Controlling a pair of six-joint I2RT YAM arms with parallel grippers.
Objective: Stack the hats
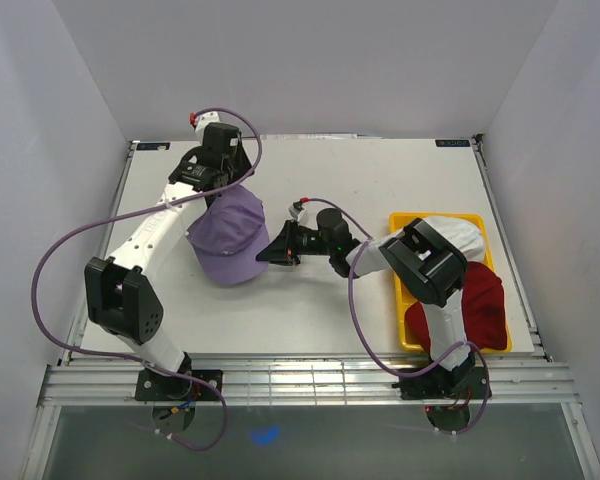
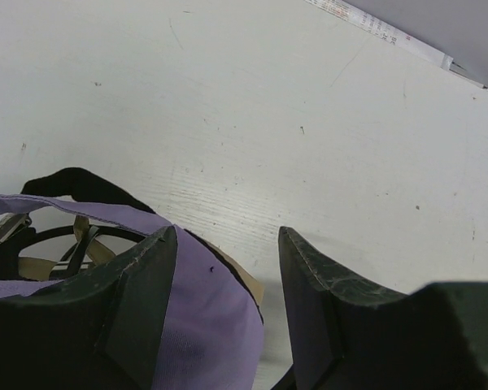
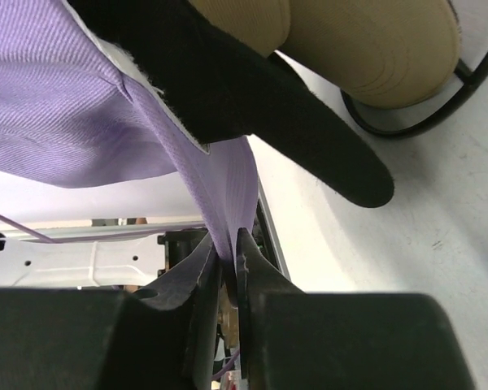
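**Lavender cap pinched by right gripper, left gripper released**

- Lavender cap (image 1: 230,235) lies left of the desk's centre, crown up. The desk (image 1: 360,180) is white.
- Right gripper (image 1: 264,253) reaches in from the right side, at the cap's right edge. In the right wrist view its fingers (image 3: 191,276) are clenched on a fold of the lavender fabric, with the cloth drawn taut up out of the pinch.
- The same view shows black and tan fabric (image 3: 252,97) just beside and under the lavender fabric. From above both are hidden by the lavender crown, so whether they are part of the same cap, and their exact order, cannot be told.
- Left gripper (image 1: 220,183) is at the far edge of the lavender cap, toward the far-left corner of the desk. Jaws stand apart and grasp nothing. One finger lies over the lavender fabric, the other over bare desk.
- Yellow tray (image 1: 412,218) sits along the right edge of the desk.
- White cap (image 1: 458,238) fills the tray's far end.
- Dark red cap (image 1: 480,305) is at the tray's near end, toward the near-right corner, and spills over the tray's right rim. The right arm crosses above both.
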